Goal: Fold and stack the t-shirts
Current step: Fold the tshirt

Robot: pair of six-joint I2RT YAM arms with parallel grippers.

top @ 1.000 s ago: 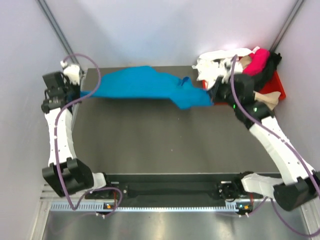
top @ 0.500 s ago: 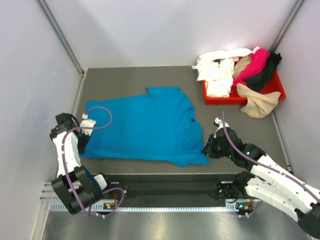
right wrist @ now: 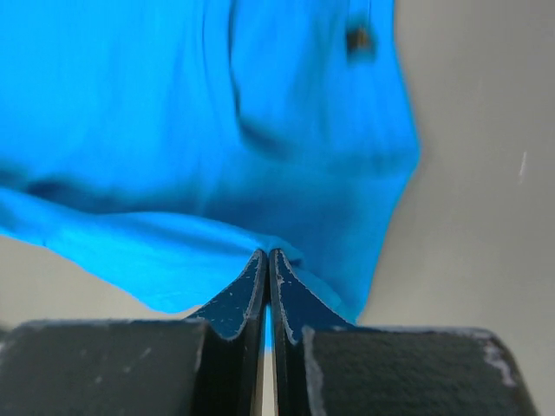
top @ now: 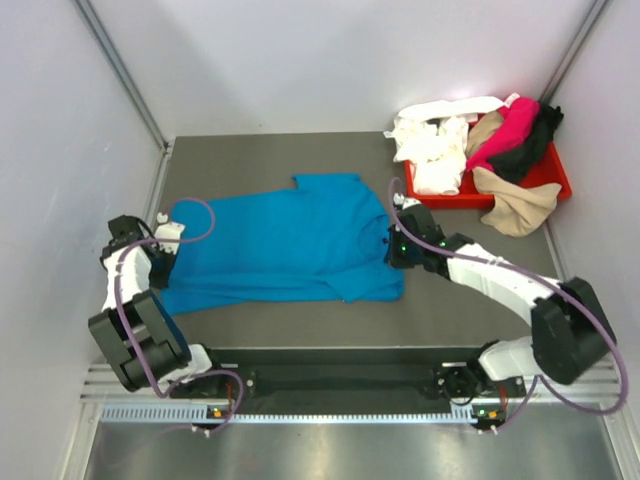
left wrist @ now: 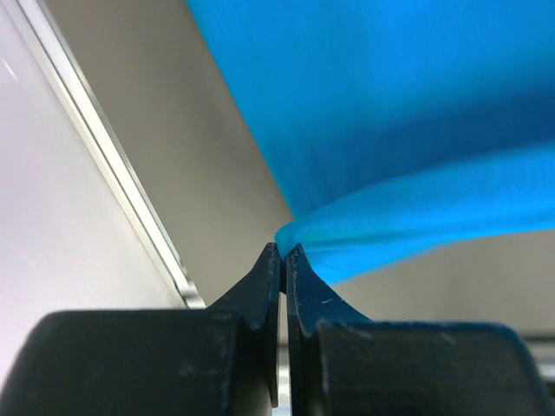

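The bright blue t-shirt (top: pixel 285 245) lies spread across the middle of the table, its near edge lifted and doubled over. My left gripper (top: pixel 168 250) is shut on the shirt's left edge; the left wrist view shows the pinched fold of blue cloth (left wrist: pixel 408 130) at the tips of the gripper (left wrist: pixel 283 250). My right gripper (top: pixel 392 248) is shut on the shirt's right edge; the right wrist view shows blue cloth (right wrist: pixel 217 130) held at the tips of the gripper (right wrist: pixel 267 254). White (top: pixel 432 135), tan (top: pixel 515 205), magenta (top: pixel 510 125) and black (top: pixel 540 135) t-shirts are heaped at the back right.
The red plastic tray (top: pixel 556 170) sits at the back right corner under the heap of shirts. Walls close in the left, back and right sides. A metal rail (left wrist: pixel 104 147) runs along the table's left edge beside my left gripper.
Both grippers moved away from the near edge toward the middle, carrying the shirt's near edge with them. The shirt now looks shorter front to back, with its lower part folded over.
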